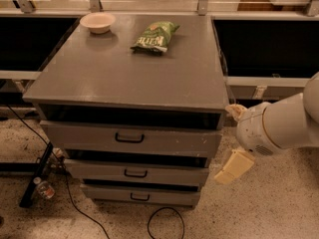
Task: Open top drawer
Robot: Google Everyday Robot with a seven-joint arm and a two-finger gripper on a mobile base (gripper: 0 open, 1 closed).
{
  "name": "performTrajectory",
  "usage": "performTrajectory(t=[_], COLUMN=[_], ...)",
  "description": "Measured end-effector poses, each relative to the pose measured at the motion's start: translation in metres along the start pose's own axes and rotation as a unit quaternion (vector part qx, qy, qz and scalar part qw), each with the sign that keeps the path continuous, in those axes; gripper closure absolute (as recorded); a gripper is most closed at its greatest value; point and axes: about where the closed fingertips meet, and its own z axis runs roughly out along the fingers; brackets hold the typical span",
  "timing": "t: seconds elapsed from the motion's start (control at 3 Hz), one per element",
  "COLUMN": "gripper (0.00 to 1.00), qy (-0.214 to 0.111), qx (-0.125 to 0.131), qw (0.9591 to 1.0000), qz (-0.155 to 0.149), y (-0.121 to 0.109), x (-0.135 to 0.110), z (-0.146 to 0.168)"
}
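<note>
The top drawer (89, 134) is the widest grey front, just under the cabinet top, with a small black bar handle (129, 138) at its centre and a dark gap above it. My gripper (230, 142) hangs off the cabinet's right front corner, level with that drawer and well to the right of the handle. It is open: one cream finger (233, 110) shows near the cabinet top's corner and the other finger (235, 166) lower down. Nothing is held.
Two narrower grey drawers (164, 174) (104, 193) sit below. A white bowl (97, 22) and a green chip bag (155, 36) lie on the cabinet top (134, 73). Black cables (164, 218) and a bottle (43, 188) lie on the speckled floor.
</note>
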Motion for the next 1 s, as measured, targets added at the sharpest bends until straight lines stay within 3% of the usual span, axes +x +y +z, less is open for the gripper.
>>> performTrajectory(t=[0.33,1.0], gripper=[0.0,0.0], qy=[-0.008,-0.024], qx=[-0.002,-0.034], qw=[1.0,0.9991], qz=[0.0,-0.008], y=[0.005,0.023], x=[-0.001,-0.005], z=[0.003,0.029])
